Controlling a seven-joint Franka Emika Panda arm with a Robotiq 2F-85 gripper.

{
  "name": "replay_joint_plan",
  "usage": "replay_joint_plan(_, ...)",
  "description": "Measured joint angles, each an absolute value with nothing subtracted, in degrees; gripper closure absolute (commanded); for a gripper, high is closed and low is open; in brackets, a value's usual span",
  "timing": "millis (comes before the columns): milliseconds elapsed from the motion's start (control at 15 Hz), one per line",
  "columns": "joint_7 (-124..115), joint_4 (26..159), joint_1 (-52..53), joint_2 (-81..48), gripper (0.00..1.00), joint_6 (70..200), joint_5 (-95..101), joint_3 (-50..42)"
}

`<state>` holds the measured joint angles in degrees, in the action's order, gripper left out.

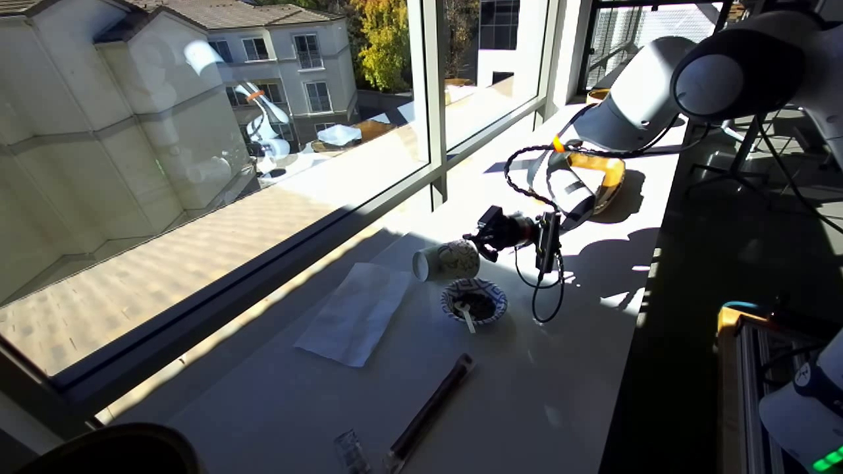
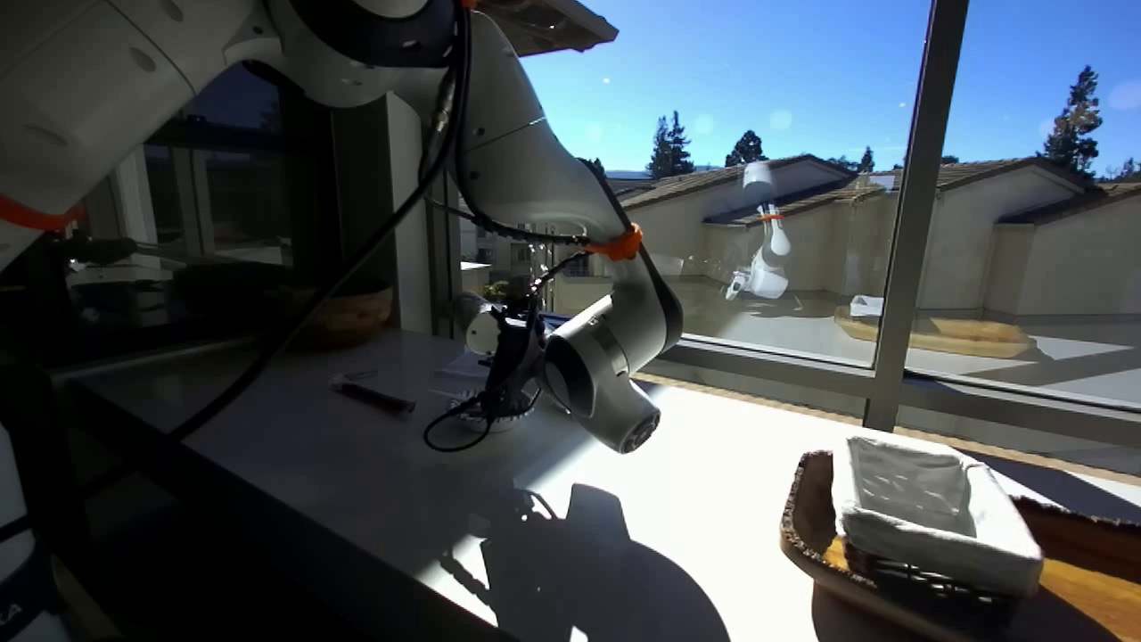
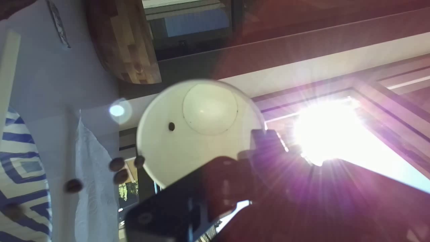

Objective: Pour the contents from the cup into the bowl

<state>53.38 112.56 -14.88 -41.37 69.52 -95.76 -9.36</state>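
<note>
The pale cup (image 1: 458,259) with a printed pattern is held tipped on its side in the air, just above and beside the bowl. My gripper (image 1: 486,247) is shut on the cup near its mouth. In the wrist view the gripper (image 3: 247,151) partly covers the cup (image 3: 201,141); one dark bean shows inside and several fall past its rim. The bowl (image 1: 487,286) has a blue-and-white patterned rim, dark contents and a white spoon (image 1: 467,319). Part of the bowl (image 3: 25,171) shows in the wrist view. It is mostly hidden behind the gripper in an exterior view (image 2: 513,417).
A white paper napkin (image 1: 359,313) lies beside the bowl. A dark slim object (image 1: 431,411) and a clear packet (image 1: 351,451) lie nearby. A wooden bowl (image 2: 343,316) stands at the far end. A wooden tray (image 2: 807,526) holds a lined basket (image 2: 945,535). Windows (image 1: 431,99) border the table.
</note>
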Motion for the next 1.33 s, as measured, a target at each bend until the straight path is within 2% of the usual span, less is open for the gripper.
replay_joint_plan(867,53.0,112.4,-15.3,-43.0,0.99,63.7,-99.1,-9.5)
replay_joint_plan(1333,44.4,112.6,-10.2,-33.5,0.99,74.7,-94.3,-11.7)
